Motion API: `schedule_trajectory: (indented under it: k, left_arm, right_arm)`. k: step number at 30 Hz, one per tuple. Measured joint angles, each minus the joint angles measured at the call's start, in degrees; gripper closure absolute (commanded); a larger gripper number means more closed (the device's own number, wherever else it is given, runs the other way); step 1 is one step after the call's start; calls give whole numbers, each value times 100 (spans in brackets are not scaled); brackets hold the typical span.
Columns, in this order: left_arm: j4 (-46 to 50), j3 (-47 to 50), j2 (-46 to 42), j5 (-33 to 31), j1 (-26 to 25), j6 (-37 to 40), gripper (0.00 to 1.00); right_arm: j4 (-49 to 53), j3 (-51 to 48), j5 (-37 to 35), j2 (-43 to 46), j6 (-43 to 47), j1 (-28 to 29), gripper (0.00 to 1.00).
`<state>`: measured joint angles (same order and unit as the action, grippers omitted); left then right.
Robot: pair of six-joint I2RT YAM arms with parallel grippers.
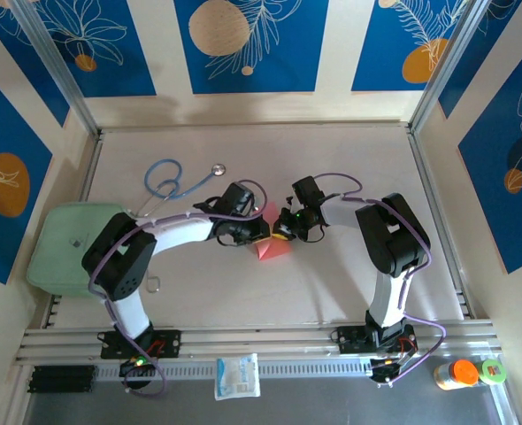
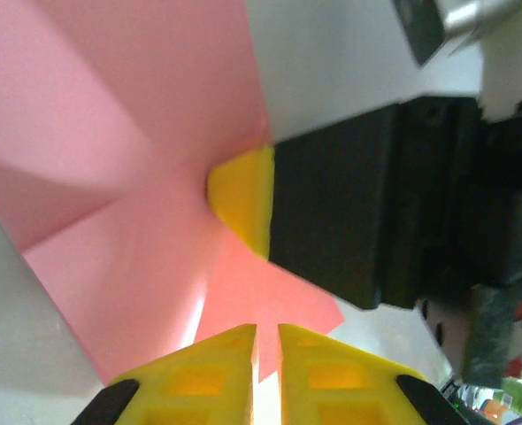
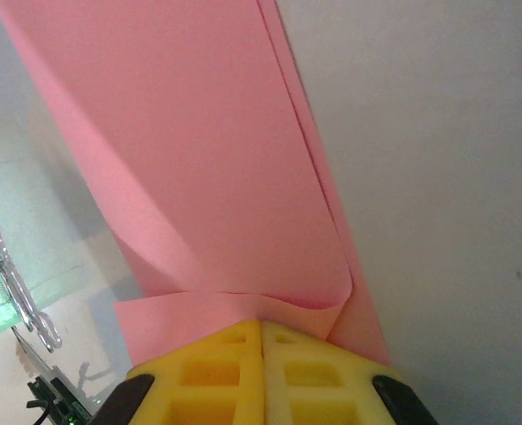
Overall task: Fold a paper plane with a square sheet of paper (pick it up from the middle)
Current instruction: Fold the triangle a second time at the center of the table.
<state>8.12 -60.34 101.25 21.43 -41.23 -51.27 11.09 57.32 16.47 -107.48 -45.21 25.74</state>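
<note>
The salmon-pink sheet of paper (image 1: 274, 247), partly folded, lies mid-table between both grippers. My right gripper (image 3: 261, 326) is shut on a curled edge of the paper (image 3: 199, 159), which bends up from the table. My left gripper (image 2: 267, 341) faces it from the left, its yellow fingers a narrow slit apart at the edge of the paper (image 2: 128, 177), with nothing pinched that I can see. In the left wrist view a yellow fingertip (image 2: 243, 199) of the right gripper presses on the pink sheet. From above, the left gripper (image 1: 259, 232) and right gripper (image 1: 284, 234) almost meet.
A blue stethoscope (image 1: 168, 181) lies at the back left. A pale green pad (image 1: 62, 243) sits at the left edge. A white packet (image 1: 237, 376) rests on the front rail, and small bottles (image 1: 463, 372) stand at the front right.
</note>
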Motion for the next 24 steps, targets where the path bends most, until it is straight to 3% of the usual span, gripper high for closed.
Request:
schedule_trajectory:
  k: [9, 24]
  left_arm:
    - [-199, 31, 293, 173, -92, -251, 82]
    - [-96, 92, 507, 254, -105, -138, 86]
  right_arm:
    - [4, 4, 24, -13, -28, -17, 93]
    - [92, 72, 72, -63, -46, -42, 93]
